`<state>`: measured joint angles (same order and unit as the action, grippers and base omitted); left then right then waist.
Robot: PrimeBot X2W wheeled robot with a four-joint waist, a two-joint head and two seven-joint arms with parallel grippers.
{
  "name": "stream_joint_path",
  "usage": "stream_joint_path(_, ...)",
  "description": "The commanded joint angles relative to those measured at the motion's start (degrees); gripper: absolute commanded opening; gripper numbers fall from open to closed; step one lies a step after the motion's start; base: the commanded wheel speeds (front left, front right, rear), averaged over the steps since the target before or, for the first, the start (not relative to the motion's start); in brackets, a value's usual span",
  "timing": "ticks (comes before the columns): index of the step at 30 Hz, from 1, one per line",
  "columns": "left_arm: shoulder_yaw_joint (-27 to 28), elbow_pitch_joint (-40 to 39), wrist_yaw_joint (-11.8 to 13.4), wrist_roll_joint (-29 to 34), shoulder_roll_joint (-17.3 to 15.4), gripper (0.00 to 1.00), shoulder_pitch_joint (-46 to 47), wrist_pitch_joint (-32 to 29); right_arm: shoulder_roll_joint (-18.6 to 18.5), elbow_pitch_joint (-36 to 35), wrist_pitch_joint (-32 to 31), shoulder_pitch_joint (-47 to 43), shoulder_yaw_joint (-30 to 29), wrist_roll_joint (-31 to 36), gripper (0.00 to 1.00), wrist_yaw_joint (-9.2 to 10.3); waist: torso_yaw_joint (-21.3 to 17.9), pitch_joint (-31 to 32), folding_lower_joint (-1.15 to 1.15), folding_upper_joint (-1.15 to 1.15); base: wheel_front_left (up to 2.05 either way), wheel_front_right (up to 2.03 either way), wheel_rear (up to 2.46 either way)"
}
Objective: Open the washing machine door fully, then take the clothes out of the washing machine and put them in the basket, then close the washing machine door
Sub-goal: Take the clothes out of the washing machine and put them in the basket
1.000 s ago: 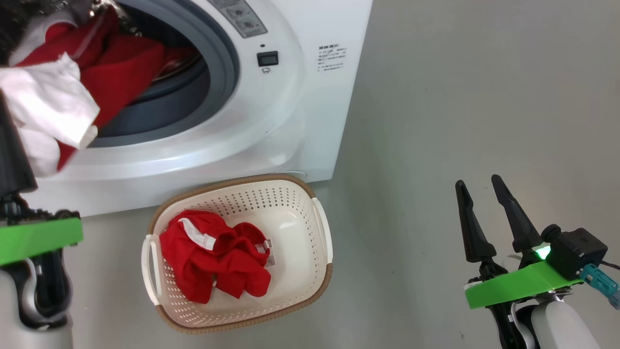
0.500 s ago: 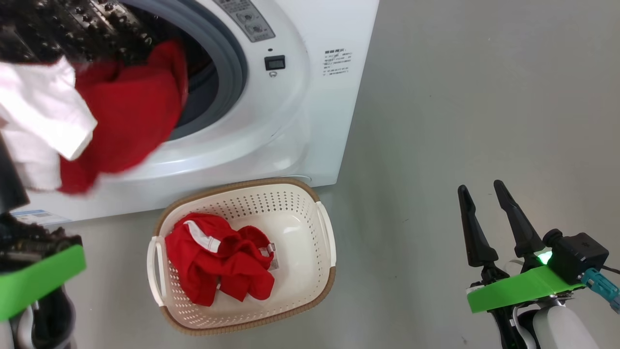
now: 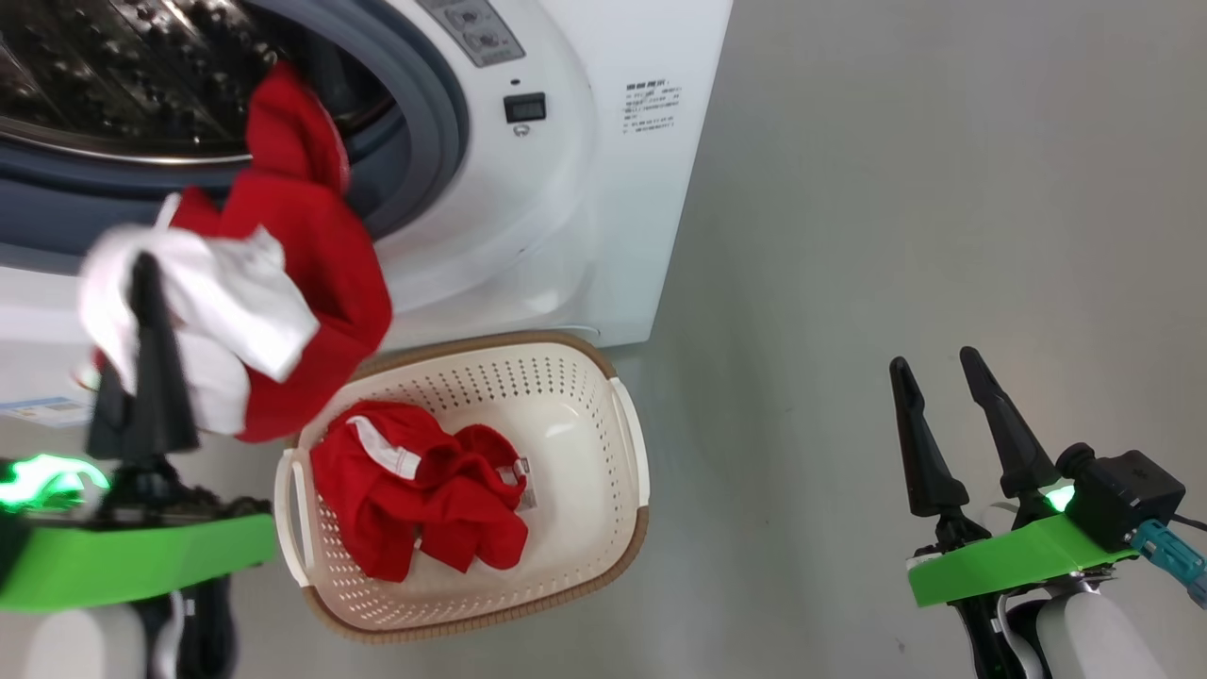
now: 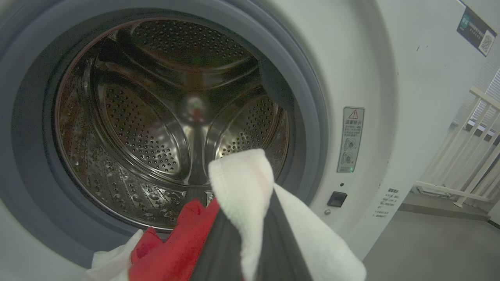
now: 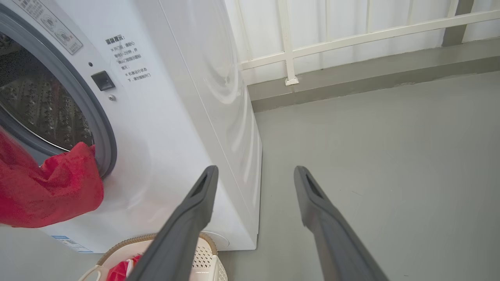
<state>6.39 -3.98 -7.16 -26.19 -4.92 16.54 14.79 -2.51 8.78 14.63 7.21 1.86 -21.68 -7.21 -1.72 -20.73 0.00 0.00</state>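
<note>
My left gripper (image 3: 143,273) is shut on a red and white garment of the clothes (image 3: 302,245), which hangs in front of the washing machine (image 3: 585,189) above the left rim of the basket (image 3: 589,415). White cloth (image 4: 238,175) drapes over the left gripper's fingertips. The steel drum (image 4: 175,117) shows bare behind it. A second red garment (image 3: 424,500) lies in the basket. My right gripper (image 3: 934,363) stands open over the floor at the lower right, with nothing between its fingers (image 5: 195,203). The washing machine door is out of view.
The basket sits on grey floor (image 3: 896,189) right against the washer's front. A white railing (image 5: 289,39) runs along the wall beyond the machine's right side. A small blue label (image 3: 38,410) is on the washer's lower front.
My left gripper has drawn the red and white garment out of the drum and down towards the basket. The right gripper has stayed put. The head view shifted slightly.
</note>
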Motion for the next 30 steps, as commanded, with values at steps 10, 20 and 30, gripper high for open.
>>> stream_joint_path(10, -1.9, 14.0, -0.3, 0.3, -1.1, 0.0, 1.2, 0.2, -0.4, -2.1, 0.4, 2.1, 2.2, -1.2, 1.0, -0.28, -1.1, -4.5, 0.0, 0.0, 0.0, 0.0, 0.0)
stream_joint_path(20, -4.9, 26.8, -0.3, 0.5, -2.1, 0.0, 5.4, 0.2, -0.4, -2.8, 0.4, 3.8, 3.0, -1.7, 1.0, -0.28, -2.4, -9.4, 0.0, 0.0, 0.0, 0.0, 0.0)
stream_joint_path(30, -7.2, 39.5, -0.3, 1.1, -4.1, 0.0, 11.7, 0.2, -0.4, -3.9, 0.4, 5.9, 3.6, -2.3, 1.0, -0.28, -3.9, -14.9, 0.0, 0.0, 0.0, 0.0, 0.0)
